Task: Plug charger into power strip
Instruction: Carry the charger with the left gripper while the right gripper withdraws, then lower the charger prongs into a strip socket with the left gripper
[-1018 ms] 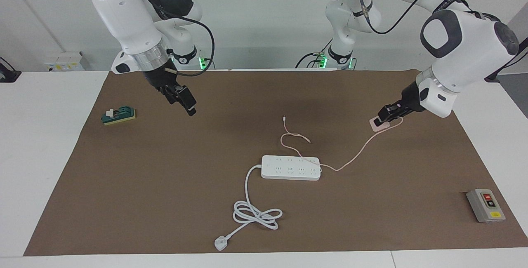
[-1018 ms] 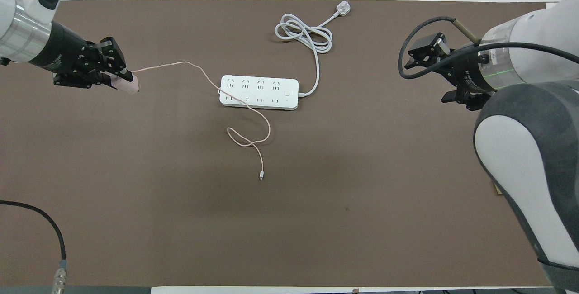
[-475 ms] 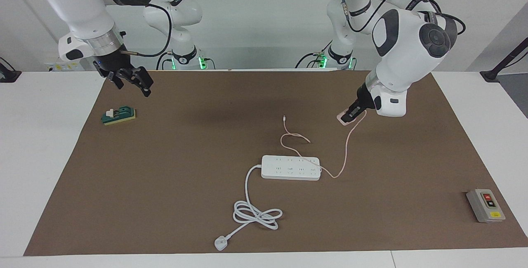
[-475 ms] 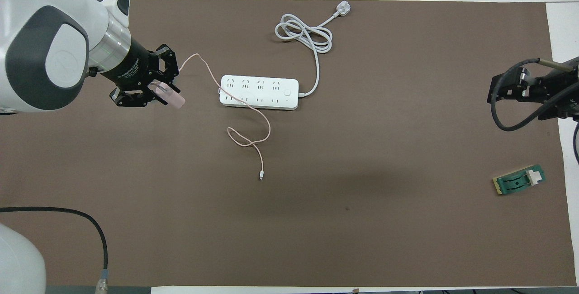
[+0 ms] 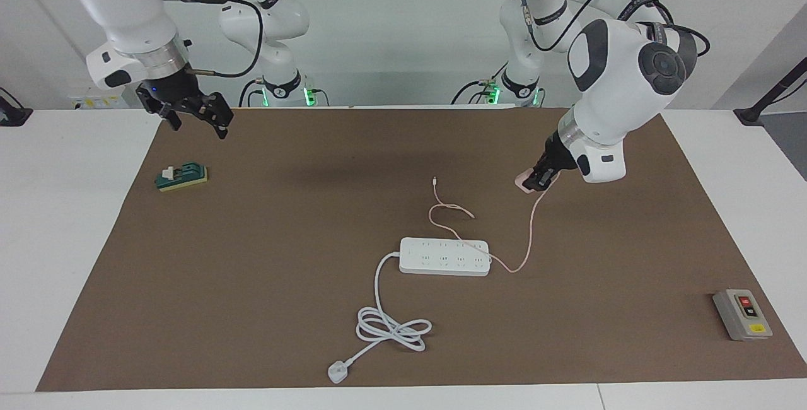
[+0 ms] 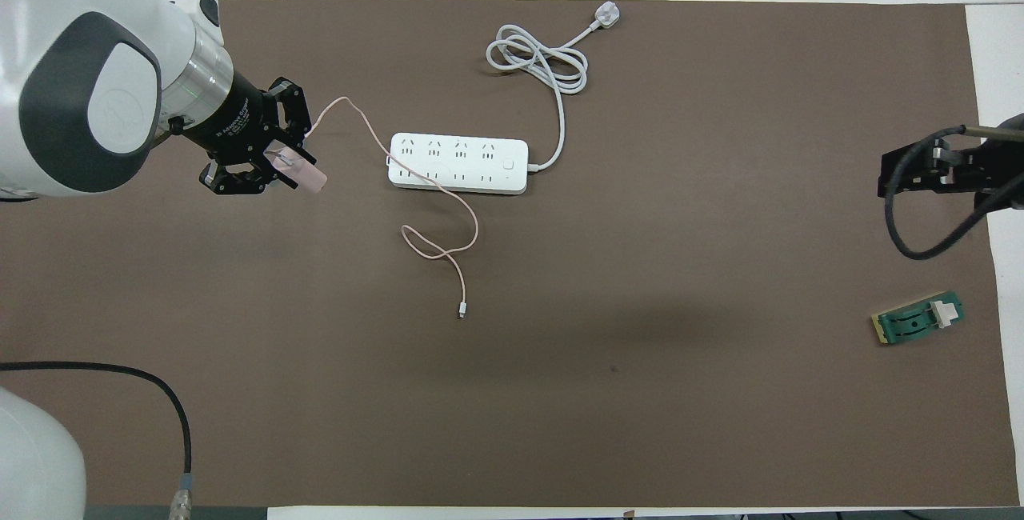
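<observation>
Left tool [image 5: 541,180] is clamped on the pink charger [image 6: 302,176] and holds it up over the brown mat [image 5: 252,258], toward the left arm's end of the bench [image 5: 57,240]. A thin pink cable [image 5: 528,233] hangs down from the charger, crosses one end of the power strip [image 5: 444,256], makes a small loop on the mat and ends in a tiny plug [image 5: 434,179] nearer to the robots.

Flat and white, the power strip lies in the middle of the mat, sockets up. Only the pink cable lies on it. Its thick white cord [image 5: 391,327] curls into loops and ends in a white plug [image 5: 337,372] near the bench edge farthest from the robots.

Right tool [image 5: 192,115] waits with its fingers apart, holding nothing, up over the mat's edge at the right arm's end. A small green block [image 5: 181,177] sits on the mat close to that edge. A grey box with red and yellow buttons [image 5: 742,314] sits near the mat's edge at the left arm's end, well apart from the power strip.
</observation>
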Action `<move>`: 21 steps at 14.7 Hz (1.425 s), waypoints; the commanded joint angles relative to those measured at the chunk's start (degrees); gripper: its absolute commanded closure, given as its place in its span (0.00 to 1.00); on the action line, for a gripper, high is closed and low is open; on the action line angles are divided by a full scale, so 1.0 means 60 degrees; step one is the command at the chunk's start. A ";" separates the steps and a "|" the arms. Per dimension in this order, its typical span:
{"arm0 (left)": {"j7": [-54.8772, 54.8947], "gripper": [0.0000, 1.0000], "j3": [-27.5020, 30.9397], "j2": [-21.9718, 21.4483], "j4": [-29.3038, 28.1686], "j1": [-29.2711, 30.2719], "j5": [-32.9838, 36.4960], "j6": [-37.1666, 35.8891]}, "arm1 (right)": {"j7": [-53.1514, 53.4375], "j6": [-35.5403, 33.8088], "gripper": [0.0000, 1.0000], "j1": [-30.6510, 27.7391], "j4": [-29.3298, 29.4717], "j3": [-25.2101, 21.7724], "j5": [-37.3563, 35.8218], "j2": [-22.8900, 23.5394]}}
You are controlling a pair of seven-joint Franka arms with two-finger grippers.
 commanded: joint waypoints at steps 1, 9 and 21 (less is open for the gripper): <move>-0.0938 1.00 0.0083 0.0104 0.0032 -0.0106 0.0093 -0.0095 | -0.0738 -0.0078 0.00 0.0077 0.0688 -0.0283 0.0068 0.0307; -0.4717 1.00 0.0083 0.0688 0.0061 -0.0062 0.0050 0.2114 | -0.0825 -0.0473 0.00 -0.0055 0.0542 -0.0647 0.0185 0.0074; -0.6273 1.00 0.0068 0.2447 0.0339 -0.0369 -0.0435 0.2878 | -0.1853 -0.0429 0.00 -0.0172 0.0512 -0.0766 0.0375 0.0059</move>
